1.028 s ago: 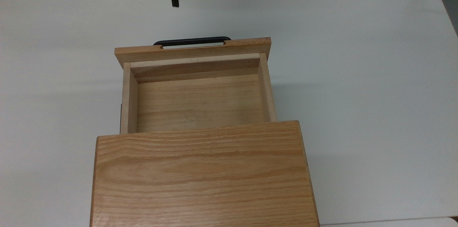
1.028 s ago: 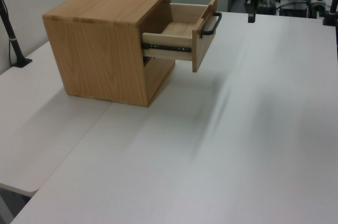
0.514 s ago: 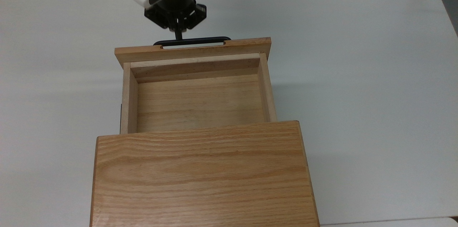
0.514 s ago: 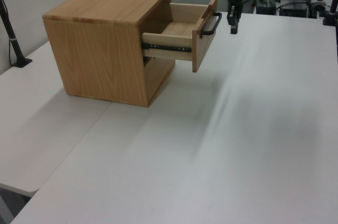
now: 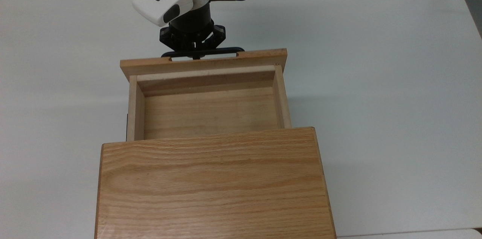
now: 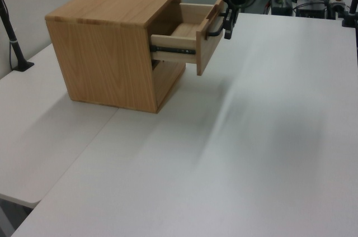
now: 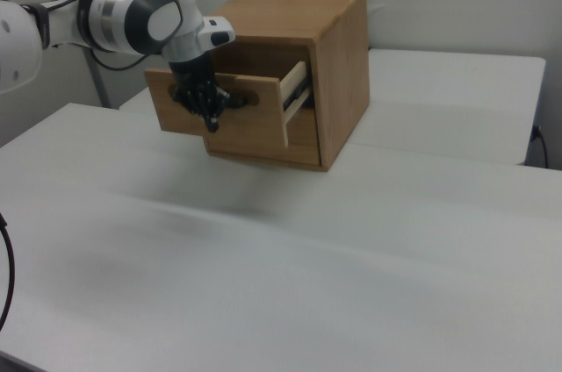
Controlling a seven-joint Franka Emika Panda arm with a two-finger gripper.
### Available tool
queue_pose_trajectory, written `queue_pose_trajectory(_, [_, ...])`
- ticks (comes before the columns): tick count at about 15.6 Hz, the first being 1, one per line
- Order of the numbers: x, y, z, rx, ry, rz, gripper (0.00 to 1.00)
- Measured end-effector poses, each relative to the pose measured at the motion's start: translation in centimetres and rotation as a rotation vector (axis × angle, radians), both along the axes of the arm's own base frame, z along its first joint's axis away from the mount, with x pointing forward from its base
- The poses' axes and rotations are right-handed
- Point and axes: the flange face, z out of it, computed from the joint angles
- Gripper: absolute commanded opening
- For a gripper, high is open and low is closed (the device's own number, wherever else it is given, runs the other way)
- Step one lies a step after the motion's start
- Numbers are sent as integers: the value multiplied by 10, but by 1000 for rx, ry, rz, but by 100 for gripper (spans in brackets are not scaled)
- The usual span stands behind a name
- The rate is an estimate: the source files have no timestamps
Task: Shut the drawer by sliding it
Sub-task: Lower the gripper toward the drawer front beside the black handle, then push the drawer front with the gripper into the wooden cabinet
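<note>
Advanced since a second ago: gripper now pressed against handle, drawer pushed slightly inward. Finger state: closed. Drawer still mostly extended at 12 o'clock from cabinet in the top view. Remaining: continued push toward 6 o'clock until front panel meets cabinet.

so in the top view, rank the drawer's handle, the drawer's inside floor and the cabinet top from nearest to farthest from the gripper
1. handle: right at the gripper.
2. drawer floor: lower in the top view, behind the front panel.
3. cabinet top: farthest, at the top view's bottom.
</note>
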Motion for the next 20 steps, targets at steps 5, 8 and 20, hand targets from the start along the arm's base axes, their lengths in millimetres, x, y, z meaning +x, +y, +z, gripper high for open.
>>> queue_pose_trajectory(5, [25,0,2,10,-187,-5,0])
queue_pose_trajectory(8, [42,1,0,20,-323,-19,0])
queue_pose_trajectory(20, [71,2,-12,66,-577,-109,0])
